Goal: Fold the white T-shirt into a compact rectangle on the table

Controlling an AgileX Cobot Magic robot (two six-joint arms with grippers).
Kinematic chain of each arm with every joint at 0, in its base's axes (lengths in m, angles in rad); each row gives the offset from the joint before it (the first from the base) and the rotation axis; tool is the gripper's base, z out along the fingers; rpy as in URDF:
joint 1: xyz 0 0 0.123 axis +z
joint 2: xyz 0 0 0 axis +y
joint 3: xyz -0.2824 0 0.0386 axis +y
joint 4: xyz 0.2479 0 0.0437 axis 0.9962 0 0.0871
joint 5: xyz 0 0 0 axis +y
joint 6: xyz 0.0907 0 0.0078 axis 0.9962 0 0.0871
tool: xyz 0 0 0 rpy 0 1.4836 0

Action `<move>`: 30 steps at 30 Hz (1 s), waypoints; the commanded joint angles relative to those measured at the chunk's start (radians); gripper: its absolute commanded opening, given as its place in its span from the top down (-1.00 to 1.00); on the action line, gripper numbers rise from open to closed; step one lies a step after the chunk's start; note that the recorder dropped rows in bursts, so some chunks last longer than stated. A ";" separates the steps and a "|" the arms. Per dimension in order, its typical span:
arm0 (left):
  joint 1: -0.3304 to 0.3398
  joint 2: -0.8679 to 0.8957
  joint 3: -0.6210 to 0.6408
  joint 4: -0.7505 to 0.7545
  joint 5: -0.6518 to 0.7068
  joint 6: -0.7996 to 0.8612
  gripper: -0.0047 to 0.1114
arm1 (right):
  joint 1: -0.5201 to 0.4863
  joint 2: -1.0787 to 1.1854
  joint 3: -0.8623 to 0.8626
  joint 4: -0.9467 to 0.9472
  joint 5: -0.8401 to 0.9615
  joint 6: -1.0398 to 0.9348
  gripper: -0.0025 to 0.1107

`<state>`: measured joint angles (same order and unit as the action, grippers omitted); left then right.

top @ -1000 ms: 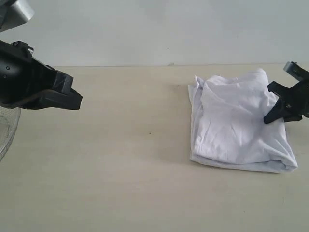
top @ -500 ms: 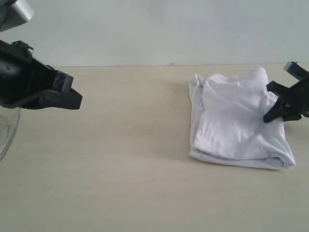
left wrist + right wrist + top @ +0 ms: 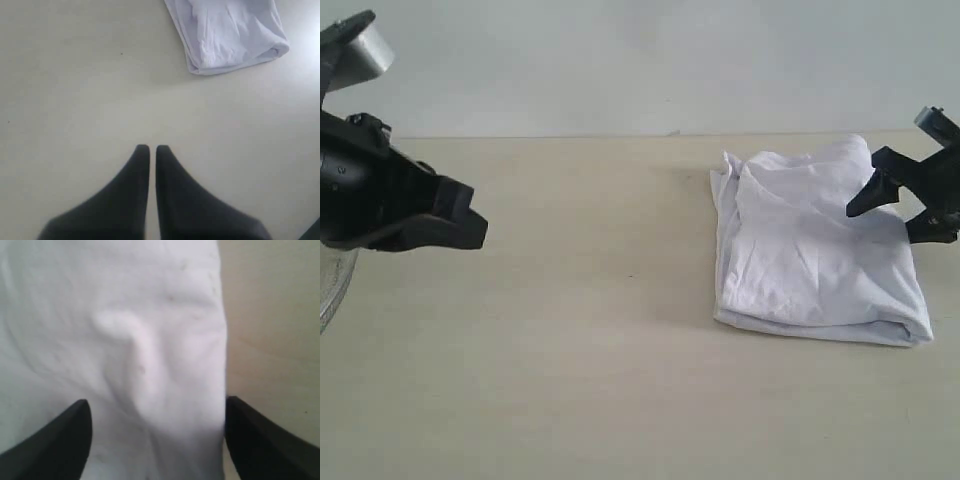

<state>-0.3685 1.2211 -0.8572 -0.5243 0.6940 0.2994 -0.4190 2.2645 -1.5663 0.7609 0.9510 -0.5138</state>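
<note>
The white T-shirt (image 3: 815,250), folded into a rough, rumpled rectangle with only plain white cloth showing, lies on the pale tabletop (image 3: 570,350). The right gripper (image 3: 880,225) hangs at the shirt's right-hand edge as the exterior view shows it, its black fingers (image 3: 55,440) spread wide and holding nothing. Whether they touch the cloth cannot be told. In the right wrist view, one finger sits over the fabric and the other at the line where the shirt's edge meets bare tabletop, with a soft raised crease between them. The left gripper (image 3: 480,228) hovers well apart from the shirt, off its left side, with its fingers (image 3: 125,200) pressed together to a hairline gap and empty above bare tabletop. The left wrist view shows a folded corner of the shirt beyond them. Farther from the shirt again, past that gripper, the rim of a wire-mesh basket (image 3: 330,290) peeks in at the frame's edge.
</note>
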 commanded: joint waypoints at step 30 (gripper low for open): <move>-0.001 -0.325 0.238 -0.909 -0.151 0.613 0.84 | 0.210 -0.750 0.801 0.399 -0.577 -0.371 0.96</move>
<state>-0.3685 0.9547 -0.6779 -1.2153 0.5091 0.7334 -0.2752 1.5952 -0.8451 1.0921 0.4347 -0.8173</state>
